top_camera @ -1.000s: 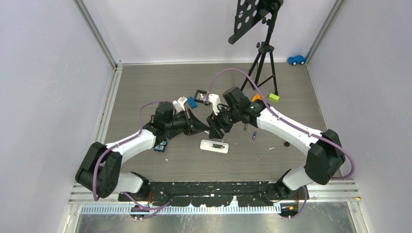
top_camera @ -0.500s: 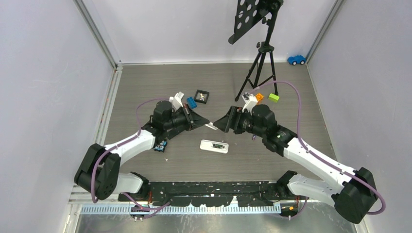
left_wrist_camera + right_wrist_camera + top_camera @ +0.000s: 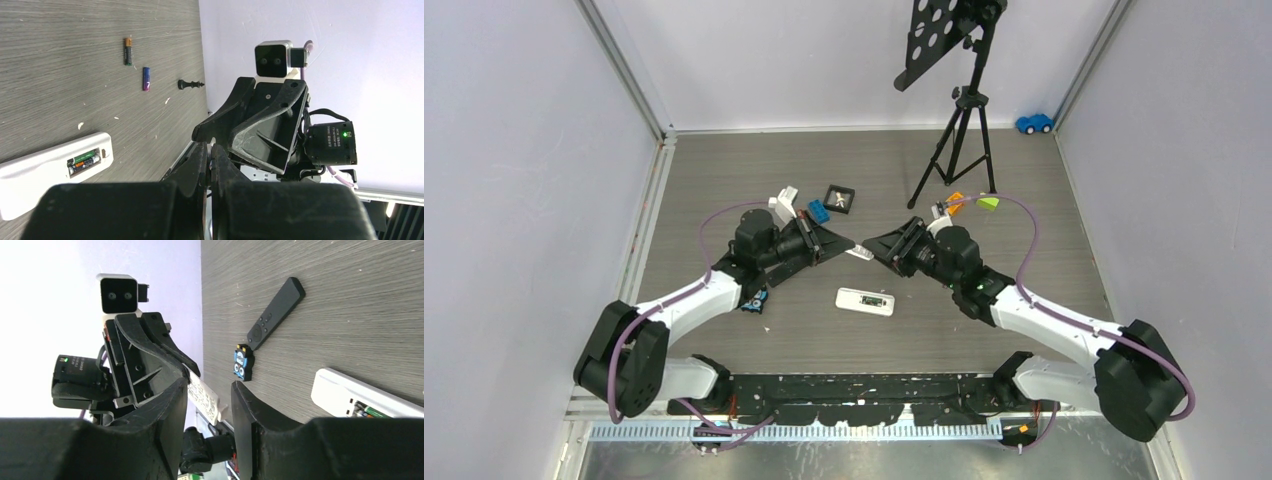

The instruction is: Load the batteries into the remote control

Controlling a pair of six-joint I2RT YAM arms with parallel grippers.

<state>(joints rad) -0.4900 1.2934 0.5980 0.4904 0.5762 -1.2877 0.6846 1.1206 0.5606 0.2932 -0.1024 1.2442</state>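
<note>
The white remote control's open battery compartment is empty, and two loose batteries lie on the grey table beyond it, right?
No: the left wrist view shows greenish batteries already seated in the white remote control, inside its open compartment. The two loose batteries do lie on the grey table beyond it.

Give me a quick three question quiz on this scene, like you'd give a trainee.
1. True or false: the battery bay of the white remote is empty.
2. How many loose batteries lie on the table in the left wrist view?
3. The left gripper holds: A) a battery, B) a flat white piece, C) a black remote.
Key: 1 false, green batteries sit inside; 2 two, a dark one and a purple-blue battery; 3 B.
</note>
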